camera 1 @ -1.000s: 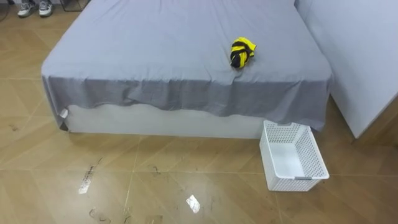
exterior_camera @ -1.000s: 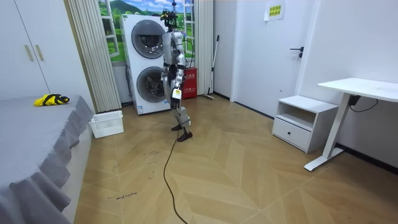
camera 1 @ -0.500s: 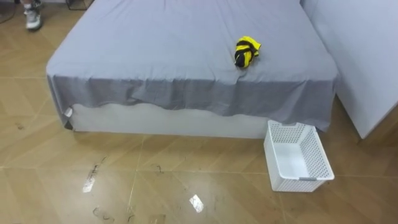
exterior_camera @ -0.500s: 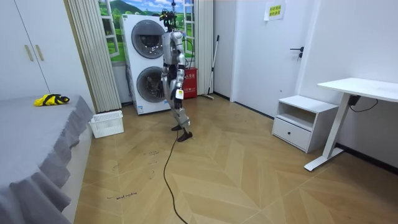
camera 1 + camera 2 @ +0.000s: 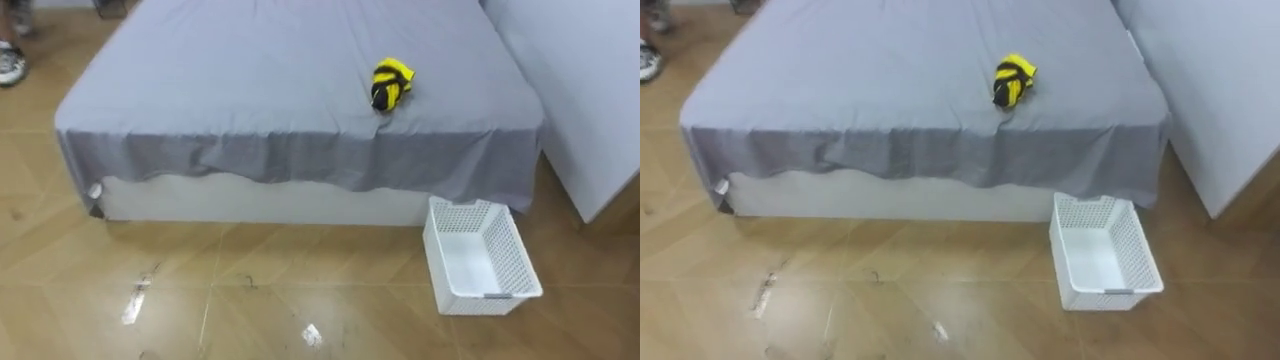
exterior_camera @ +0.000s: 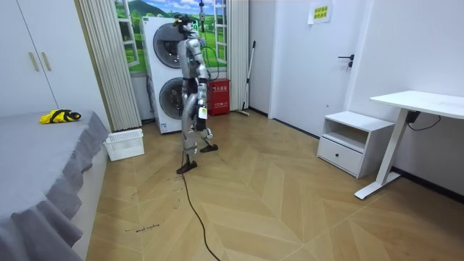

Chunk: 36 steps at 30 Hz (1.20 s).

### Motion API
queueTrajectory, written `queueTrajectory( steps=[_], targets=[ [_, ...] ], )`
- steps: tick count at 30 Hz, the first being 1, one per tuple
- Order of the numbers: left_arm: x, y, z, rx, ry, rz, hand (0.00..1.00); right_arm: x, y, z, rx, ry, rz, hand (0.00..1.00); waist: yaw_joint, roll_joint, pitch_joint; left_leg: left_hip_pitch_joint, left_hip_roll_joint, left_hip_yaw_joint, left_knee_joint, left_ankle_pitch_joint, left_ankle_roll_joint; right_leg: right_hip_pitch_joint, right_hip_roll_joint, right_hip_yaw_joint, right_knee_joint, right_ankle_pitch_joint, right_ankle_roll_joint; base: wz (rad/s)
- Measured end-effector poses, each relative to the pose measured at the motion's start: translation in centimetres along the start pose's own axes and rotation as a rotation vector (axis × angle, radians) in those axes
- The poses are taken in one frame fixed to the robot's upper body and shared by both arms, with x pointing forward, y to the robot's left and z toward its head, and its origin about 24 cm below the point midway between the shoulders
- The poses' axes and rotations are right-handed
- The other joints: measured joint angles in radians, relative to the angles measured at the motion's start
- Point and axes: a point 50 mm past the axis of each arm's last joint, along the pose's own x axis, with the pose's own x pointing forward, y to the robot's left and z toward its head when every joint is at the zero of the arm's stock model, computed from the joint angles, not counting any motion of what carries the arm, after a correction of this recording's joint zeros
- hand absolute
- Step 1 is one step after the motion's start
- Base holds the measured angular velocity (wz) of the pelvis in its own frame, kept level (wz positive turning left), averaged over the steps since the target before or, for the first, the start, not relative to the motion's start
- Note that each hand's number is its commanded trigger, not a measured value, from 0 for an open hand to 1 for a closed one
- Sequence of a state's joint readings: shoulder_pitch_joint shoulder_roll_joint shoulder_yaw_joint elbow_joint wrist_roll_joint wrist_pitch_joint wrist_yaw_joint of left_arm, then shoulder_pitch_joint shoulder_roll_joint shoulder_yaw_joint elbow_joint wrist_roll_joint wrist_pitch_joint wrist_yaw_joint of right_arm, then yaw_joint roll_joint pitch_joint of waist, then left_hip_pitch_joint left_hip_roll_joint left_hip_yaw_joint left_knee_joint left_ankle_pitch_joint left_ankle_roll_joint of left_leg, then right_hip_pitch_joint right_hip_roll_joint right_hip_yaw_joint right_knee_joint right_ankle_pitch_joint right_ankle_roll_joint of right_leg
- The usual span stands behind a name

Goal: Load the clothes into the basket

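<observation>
The yellow-and-black clothes (image 5: 390,83) lie bunched on the grey bed (image 5: 250,90), and the white basket (image 5: 480,258) sits on the floor by the bed's right corner. Well apart from both, my robot's left hand (image 6: 204,113) hangs at its side; I cannot tell whether it is open.

There is one wide bed (image 5: 250,90) covered with a grey sheet. On the bed, towards its near edge, lies one crumpled bundle of yellow-and-black cloth (image 5: 390,82). Just beside the bed's near corner stands one white perforated plastic basket (image 5: 518,250). Past the bed's far corner there is one light sneaker (image 5: 8,65). Well apart from the bed stand two white front-loading washing machines (image 6: 163,65), stacked one on the other. Farther from the bed again are one white desk (image 6: 420,101) and one low white cabinet (image 6: 348,138), which has one drawer.
</observation>
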<state>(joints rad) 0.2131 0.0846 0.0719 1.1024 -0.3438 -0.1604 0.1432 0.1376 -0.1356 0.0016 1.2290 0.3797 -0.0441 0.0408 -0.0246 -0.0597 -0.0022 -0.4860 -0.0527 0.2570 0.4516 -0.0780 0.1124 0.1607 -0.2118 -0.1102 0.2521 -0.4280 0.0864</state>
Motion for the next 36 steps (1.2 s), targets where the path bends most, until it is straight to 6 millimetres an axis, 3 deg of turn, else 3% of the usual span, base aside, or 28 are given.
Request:
queueTrajectory(
  steps=[3, 4, 6, 7, 8, 9, 10, 11, 13, 15, 16, 17, 18, 19, 20, 22, 23, 24, 25, 26, 27, 28, 29, 30, 32, 33, 35, 36],
  targets=[
    [0.2, 0.0, 0.5, 0.027, -0.008, -0.009, 0.00, 0.1, 1.0, 1.1, -0.007, -0.053, 0.026, 0.00, 0.030, -0.006, 0.0051, 0.047, -0.010, 0.042, 0.101, -0.125, 0.022, -0.002, -0.028, 0.027, 0.103, 0.054, 0.022, -0.14],
    [0.2, -0.1, 0.4, 0.029, -0.006, -0.013, 0.00, 0.1, 1.3, 1.6, -0.008, -0.078, 0.035, 0.00, 0.032, -0.008, 0.0072, 0.073, -0.015, 0.050, 0.101, -0.137, 0.027, -0.006, -0.035, 0.029, 0.152, 0.080, 0.023, -0.28],
    [0.2, -0.4, 0.3, 0.056, 0.000, -0.023, 0.00, 0.1, 2.2, 3.0, -0.007, -0.145, 0.060, 0.00, 0.028, -0.004, 0.0081, 0.178, -0.029, 0.067, 0.042, -0.165, 0.035, -0.062, -0.052, 0.028, 0.367, 0.214, 0.007, 0.03],
    [0.2, -0.7, 0.6, 0.074, -0.009, -0.034, 0.00, 0.0, 2.6, 3.8, -0.017, -0.181, 0.071, 0.00, 0.026, 0.011, 0.0049, 0.261, -0.042, 0.051, -0.034, -0.183, 0.029, -0.118, -0.057, 0.027, 0.518, 0.351, -0.014, 0.18],
    [0.3, -1.2, 1.2, 0.089, -0.030, -0.048, 0.00, -0.1, 3.1, 4.7, -0.017, -0.218, 0.089, 0.00, 0.027, 0.015, 0.0074, 0.319, -0.046, 0.034, -0.084, -0.189, 0.030, -0.187, -0.057, 0.025, 0.650, 0.357, -0.035, 0.13],
    [0.4, -1.5, 1.5, 0.099, -0.041, -0.057, 0.00, -0.1, 3.4, 5.4, -0.019, -0.243, 0.100, 0.00, 0.036, 0.023, 0.0128, 0.349, -0.043, 0.027, -0.103, -0.193, 0.026, -0.229, -0.045, 0.022, 0.698, 0.312, -0.047, 0.04],
    [0.4, -2.1, 1.8, 0.128, -0.054, -0.072, 0.00, -0.4, 3.9, 6.7, -0.018, -0.298, 0.127, 0.00, 0.045, 0.041, 0.0196, 0.401, -0.026, 0.011, -0.138, -0.196, 0.020, -0.310, 0.002, 0.007, 0.741, 0.223, -0.062, 0.04],
    [0.5, -2.4, 2.2, 0.158, -0.070, -0.086, 0.00, -0.7, 4.7, 8.0, -0.019, -0.351, 0.156, 0.00, 0.047, 0.056, 0.0197, 0.441, -0.009, -0.001, -0.165, -0.201, 0.011, -0.399, 0.051, -0.019, 0.716, 0.163, -0.076, 0.11],
    [0.5, -2.8, 2.5, 0.202, -0.086, -0.108, 0.00, -1.2, 5.8, 9.5, -0.032, -0.413, 0.192, 0.00, 0.039, 0.063, 0.0233, 0.500, 0.007, -0.023, -0.205, -0.209, -0.001, -0.508, 0.119, -0.051, 0.563, 0.131, -0.083, 0.30],
    [0.3, -3.3, 2.5, 0.230, -0.093, -0.136, 0.00, -1.5, 6.3, 10.3, -0.043, -0.448, 0.203, 0.00, 0.031, 0.062, 0.0224, 0.567, 0.016, -0.056, -0.257, -0.219, -0.017, -0.551, 0.169, -0.062, 0.293, 0.168, -0.096, 0.52],
    [0.2, -3.6, 2.1, 0.240, -0.086, -0.151, 0.00, -1.6, 6.4, 10.6, -0.036, -0.465, 0.199, 0.00, 0.028, 0.069, 0.0227, 0.619, 0.029, -0.077, -0.287, -0.231, -0.031, -0.566, 0.189, -0.069, 0.154, 0.279, -0.115, 0.61],
    [0.1, -3.6, 1.6, 0.242, -0.072, -0.155, 0.00, -1.6, 6.4, 10.6, -0.031, -0.478, 0.188, 0.00, 0.024, 0.077, 0.0133, 0.662, 0.048, -0.099, -0.307, -0.244, -0.050, -0.557, 0.195, -0.095, 0.076, 0.378, -0.129, 0.56],
    [0.1, -3.2, 1.5, 0.243, -0.067, -0.152, 0.00, -1.7, 6.6, 11.0, -0.027, -0.496, 0.187, 0.00, 0.032, 0.072, 0.0035, 0.676, 0.064, -0.112, -0.303, -0.260, -0.074, -0.559, 0.209, -0.101, 0.061, 0.446, -0.164, 0.30],
    [0.1, -3.1, 1.4, 0.243, -0.064, -0.149, 0.00, -1.8, 6.7, 11.4, -0.026, -0.510, 0.189, 0.00, 0.039, 0.070, -0.0049, 0.676, 0.079, -0.115, -0.291, -0.269, -0.089, -0.559, 0.226, -0.103, 0.075, 0.438, -0.180, -0.11],
    [0.0, -2.6, 0.7, 0.241, -0.040, -0.138, 0.00, -2.2, 7.1, 12.6, -0.025, -0.554, 0.200, 0.00, 0.057, 0.084, -0.0030, 0.675, 0.099, -0.118, -0.272, -0.271, -0.124, -0.543, 0.243, -0.122, 0.107, 0.422, -0.197, -0.17],
    [-0.1, -2.5, 0.3, 0.244, -0.026, -0.145, 0.00, -3.1, 7.3, 14.2, -0.016, -0.629, 0.204, 0.00, 0.056, 0.100, 0.0070, 0.689, 0.118, -0.118, -0.234, -0.248, -0.181, -0.534, 0.243, -0.120, 0.190, 0.366, -0.229, 0.14],
    [-0.2, -2.6, 0.2, 0.243, -0.029, -0.152, 0.00, -3.3, 7.1, 14.7, -0.010, -0.651, 0.188, 0.00, 0.037, 0.098, 0.0141, 0.717, 0.127, -0.120, -0.211, -0.217, -0.204, -0.549, 0.219, -0.113, 0.319, 0.331, -0.236, 0.65],
    [-0.2, -2.6, 0.5, 0.234, -0.051, -0.157, 0.00, -3.4, 6.9, 14.8, -0.005, -0.656, 0.185, 0.00, 0.011, 0.092, 0.0293, 0.759, 0.131, -0.125, -0.177, -0.199, -0.206, -0.581, 0.208, -0.152, 0.447, 0.286, -0.220, 0.64],
    [-0.3, -2.0, 0.4, 0.230, -0.058, -0.147, 0.00, -3.6, 7.0, 14.6, 0.007, -0.657, 0.193, 0.00, 0.014, 0.086, 0.0213, 0.754, 0.138, -0.111, -0.131, -0.201, -0.206, -0.573, 0.226, -0.154, 0.396, 0.280, -0.206, 0.09],
    [-0.3, -0.8, 0.4, 0.228, -0.073, -0.124, 0.00, -4.1, 7.7, 14.6, 0.023, -0.678, 0.223, 0.00, 0.038, 0.060, 0.0135, 0.730, 0.141, -0.058, 0.002, -0.202, -0.208, -0.533, 0.239, -0.187, 0.276, 0.278, -0.258, -0.51],
    [-0.4, -0.8, -0.1, 0.214, -0.057, -0.120, 0.00, -4.2, 7.6, 15.0, 0.022, -0.689, 0.228, 0.00, 0.049, 0.071, 0.0106, 0.714, 0.152, -0.058, 0.074, -0.201, -0.206, -0.508, 0.252, -0.196, 0.272, 0.262, -0.268, -0.87],
    [-0.7, -0.3, -1.0, 0.200, -0.031, -0.108, 0.00, -4.6, 7.9, 15.5, 0.025, -0.713, 0.237, 0.00, 0.041, 0.084, 0.0119, 0.660, 0.180, -0.086, 0.218, -0.154, -0.204, -0.464, 0.286, -0.185, 0.236, 0.246, -0.279, -0.48],
    [-0.6, -0.4, -0.8, 0.186, -0.038, -0.105, 0.00, -4.8, 7.8, 15.6, 0.029, -0.727, 0.227, 0.00, 0.024, 0.082, 0.0175, 0.592, 0.193, -0.100, 0.309, -0.155, -0.194, -0.421, 0.294, -0.182, 0.189, 0.245, -0.276, -0.16],
    [-0.5, -0.5, -0.4, 0.171, -0.049, -0.103, 0.00, -4.7, 7.3, 15.1, 0.037, -0.717, 0.201, 0.00, 0.004, 0.068, 0.0180, 0.526, 0.192, -0.097, 0.333, -0.188, -0.178, -0.374, 0.294, -0.169, 0.139, 0.249, -0.270, 0.12],
    [-0.5, -0.7, 0.0, 0.138, -0.067, -0.107, 0.00, -4.5, 6.6, 14.7, 0.046, -0.707, 0.170, 0.00, 0.006, 0.053, 0.0159, 0.442, 0.164, -0.097, 0.291, -0.243, -0.159, -0.318, 0.293, -0.133, 0.081, 0.255, -0.262, -0.24],
    [-0.5, -0.8, 0.1, 0.131, -0.074, -0.109, 0.00, -4.6, 6.4, 14.7, 0.049, -0.707, 0.162, 0.00, 0.006, 0.045, 0.0164, 0.413, 0.153, -0.099, 0.266, -0.251, -0.155, -0.304, 0.293, -0.124, 0.067, 0.257, -0.261, -0.60],
    [-0.5, -1.1, 0.6, 0.120, -0.104, -0.116, 0.00, -4.8, 6.3, 15.2, 0.060, -0.726, 0.143, 0.00, 0.018, 0.046, 0.0142, 0.328, 0.128, -0.100, 0.107, -0.251, -0.157, -0.278, 0.296, -0.071, 0.051, 0.253, -0.257, -0.82],
    [-0.5, -1.2, 0.7, 0.099, -0.108, -0.118, 0.00, -4.8, 6.1, 15.6, 0.061, -0.734, 0.130, 0.00, 0.029, 0.047, 0.0051, 0.302, 0.125, -0.091, 0.007, -0.227, -0.148, -0.272, 0.300, -0.035, 0.046, 0.250, -0.254, -0.85]
  ],
)
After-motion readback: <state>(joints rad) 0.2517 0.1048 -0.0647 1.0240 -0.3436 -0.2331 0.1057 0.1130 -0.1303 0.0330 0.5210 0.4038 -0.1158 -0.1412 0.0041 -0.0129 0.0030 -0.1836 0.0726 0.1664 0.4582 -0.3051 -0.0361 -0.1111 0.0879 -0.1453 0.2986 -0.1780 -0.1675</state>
